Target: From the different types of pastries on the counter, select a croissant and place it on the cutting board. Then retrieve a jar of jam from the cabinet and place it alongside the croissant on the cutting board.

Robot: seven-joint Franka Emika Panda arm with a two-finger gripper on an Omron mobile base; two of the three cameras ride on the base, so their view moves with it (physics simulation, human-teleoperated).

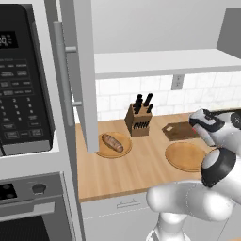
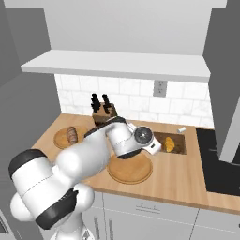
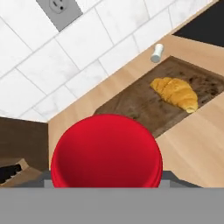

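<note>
A red-lidded jar of jam point(image 3: 106, 151) sits right in front of the hand camera, held above the counter point(image 3: 197, 144); it hides the fingertips. My gripper point(image 2: 156, 147) hovers just left of the dark cutting board point(image 2: 182, 148), shut on the jar. The golden croissant point(image 3: 175, 92) lies on the board point(image 3: 131, 105), toward its far side, also seen as the croissant point(image 2: 169, 144) from the right base. The brown streaked pastry point(image 1: 112, 142) rests on a round plate point(image 1: 123, 151) at the left. The cabinet door point(image 1: 77, 75) stands open above.
A second round plate point(image 2: 130, 169) lies bare under my forearm. A knife block point(image 1: 138, 120) stands by the tiled wall. A small white shaker point(image 3: 156, 53) stands just behind the board. A black cooktop point(image 2: 220, 159) lies right; the microwave point(image 1: 21, 80) hangs left.
</note>
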